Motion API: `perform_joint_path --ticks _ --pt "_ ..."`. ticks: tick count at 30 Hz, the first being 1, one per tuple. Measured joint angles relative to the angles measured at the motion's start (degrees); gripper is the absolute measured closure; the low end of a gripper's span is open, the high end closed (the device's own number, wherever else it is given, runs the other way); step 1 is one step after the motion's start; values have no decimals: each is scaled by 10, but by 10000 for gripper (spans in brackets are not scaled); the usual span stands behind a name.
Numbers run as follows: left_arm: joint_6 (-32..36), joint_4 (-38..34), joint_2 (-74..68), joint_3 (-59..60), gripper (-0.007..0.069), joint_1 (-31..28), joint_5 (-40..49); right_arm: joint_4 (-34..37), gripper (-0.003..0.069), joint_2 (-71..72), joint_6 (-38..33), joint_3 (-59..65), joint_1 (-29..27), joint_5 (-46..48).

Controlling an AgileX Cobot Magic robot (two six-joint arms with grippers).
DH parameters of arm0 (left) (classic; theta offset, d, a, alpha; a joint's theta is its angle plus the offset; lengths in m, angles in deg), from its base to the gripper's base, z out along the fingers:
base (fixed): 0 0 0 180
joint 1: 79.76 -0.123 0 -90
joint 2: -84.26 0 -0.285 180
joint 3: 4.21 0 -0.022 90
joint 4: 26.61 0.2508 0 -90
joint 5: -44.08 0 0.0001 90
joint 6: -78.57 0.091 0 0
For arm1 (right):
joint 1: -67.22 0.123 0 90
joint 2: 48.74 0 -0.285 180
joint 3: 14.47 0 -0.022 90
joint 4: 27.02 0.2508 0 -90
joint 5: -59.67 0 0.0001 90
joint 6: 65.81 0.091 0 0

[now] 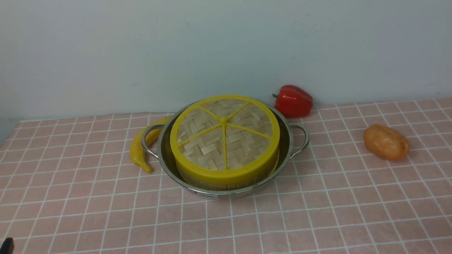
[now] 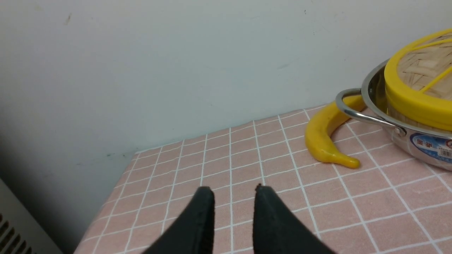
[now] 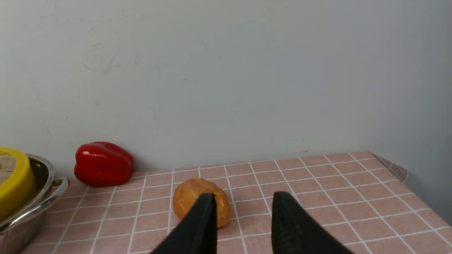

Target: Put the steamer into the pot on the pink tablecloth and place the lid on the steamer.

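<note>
"Grippers?"

"Left gripper and right gripper stand empty, fingers moderately parted."

"The steamer?"

"The round, yellow-rimmed bamboo steamer sits inside the shiny steel, two-handled pot, beneath the flat woven-bamboo lid with yellow spokes; work apparently complete."

"Any adjustment?"

"Likely light, fairly stiff, its plastic slick: grasp the lid's rim at nine and three o'clock. A glossy red pepper lies beyond, toward one."

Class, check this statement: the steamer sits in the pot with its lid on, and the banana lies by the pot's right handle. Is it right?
The banana lies by the pot's left handle, as the front view shows.
</note>
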Motion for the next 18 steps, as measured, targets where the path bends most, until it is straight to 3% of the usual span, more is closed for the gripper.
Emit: perform_joint_path --ticks 18 --pt "-1 -1 0 0 413 0 0 0 417 0 2 0 0 0"
